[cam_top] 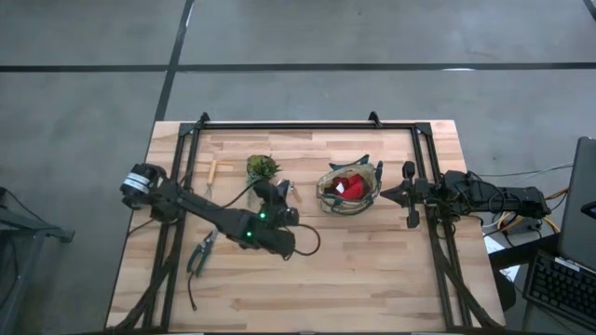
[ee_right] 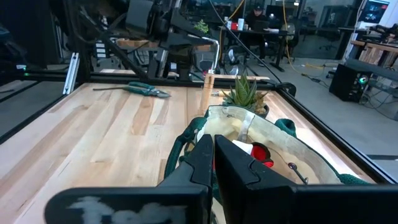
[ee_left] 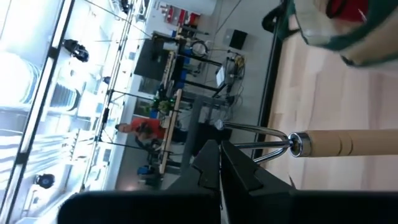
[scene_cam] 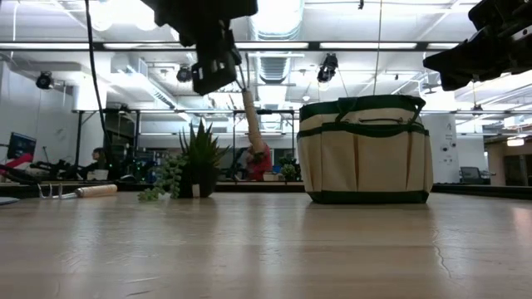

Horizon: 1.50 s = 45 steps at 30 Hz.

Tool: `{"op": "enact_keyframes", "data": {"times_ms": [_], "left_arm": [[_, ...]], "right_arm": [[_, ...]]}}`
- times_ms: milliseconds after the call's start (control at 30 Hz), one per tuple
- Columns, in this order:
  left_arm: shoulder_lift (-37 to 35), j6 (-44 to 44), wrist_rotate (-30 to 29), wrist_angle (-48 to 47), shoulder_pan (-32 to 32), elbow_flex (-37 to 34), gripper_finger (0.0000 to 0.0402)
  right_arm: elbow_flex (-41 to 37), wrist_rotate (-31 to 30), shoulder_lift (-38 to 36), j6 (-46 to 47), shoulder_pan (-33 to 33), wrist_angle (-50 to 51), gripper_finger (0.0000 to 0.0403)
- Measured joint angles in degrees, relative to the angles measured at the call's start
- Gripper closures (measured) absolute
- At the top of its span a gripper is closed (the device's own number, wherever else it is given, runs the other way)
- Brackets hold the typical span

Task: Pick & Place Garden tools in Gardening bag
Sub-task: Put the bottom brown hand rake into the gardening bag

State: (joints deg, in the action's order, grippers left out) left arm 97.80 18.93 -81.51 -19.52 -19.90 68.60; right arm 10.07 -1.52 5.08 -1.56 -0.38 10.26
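Note:
My left gripper (cam_top: 282,194) is shut on a small wooden-handled hand fork (scene_cam: 251,120), held above the table between the leafy plant (cam_top: 263,167) and the beige gardening bag (cam_top: 349,188). A red glove (cam_top: 352,186) lies inside the bag. My right gripper (cam_top: 389,194) is shut and empty, raised just off the bag's right side. Green-handled pruners (cam_top: 200,251) lie on the table near the left. A second wooden-handled tool (cam_top: 211,172) lies at the far left. The other glove and the dark-handled pruners do not show. My left gripper (ee_left: 221,160) pinches the hand fork by its metal tines (ee_left: 264,154), between its two fingers, short of the ferrule. The wooden handle (ee_left: 354,144) reaches away from the fingers. In the low view the fork hangs below the gripper, handle down and slanted, clear of the table.
The potted plant (scene_cam: 198,162) stands on the table just left of the held fork. The bag (scene_cam: 366,149) stands upright with its mouth open. Black frame rails (cam_top: 424,167) run along the table's left, far and right sides. A person sits in the room behind (scene_cam: 262,162).

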Motion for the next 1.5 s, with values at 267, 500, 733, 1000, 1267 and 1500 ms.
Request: {"op": "enact_keyframes", "data": {"times_ms": [267,500,733,1000,1267,1500], "left_arm": [[-0.02,15.54,7.07,19.03,3.35,-0.38,0.0401],[-0.02,25.13,7.94,28.66,4.64,0.02,0.0401],[-0.02,28.19,10.38,32.75,5.96,0.02,0.0401],[0.06,31.79,12.82,37.99,6.96,-0.55,0.0401],[2.39,32.09,13.83,41.60,8.13,-2.21,0.0401],[4.28,32.61,15.04,42.55,8.28,-2.32,0.0401]], "right_arm": [[0.01,-0.02,0.00,-0.08,-0.01,0.00,0.0394],[0.02,0.00,0.00,-0.03,0.00,0.00,0.0394],[0.02,-0.02,-0.04,-0.07,0.00,-0.02,0.0394],[0.02,-0.02,-0.04,-0.11,-0.02,0.00,0.0394],[0.02,-0.02,-0.02,-0.07,-0.02,0.00,0.0394],[0.02,-0.02,0.00,-0.06,-0.02,0.02,0.0394]]}}
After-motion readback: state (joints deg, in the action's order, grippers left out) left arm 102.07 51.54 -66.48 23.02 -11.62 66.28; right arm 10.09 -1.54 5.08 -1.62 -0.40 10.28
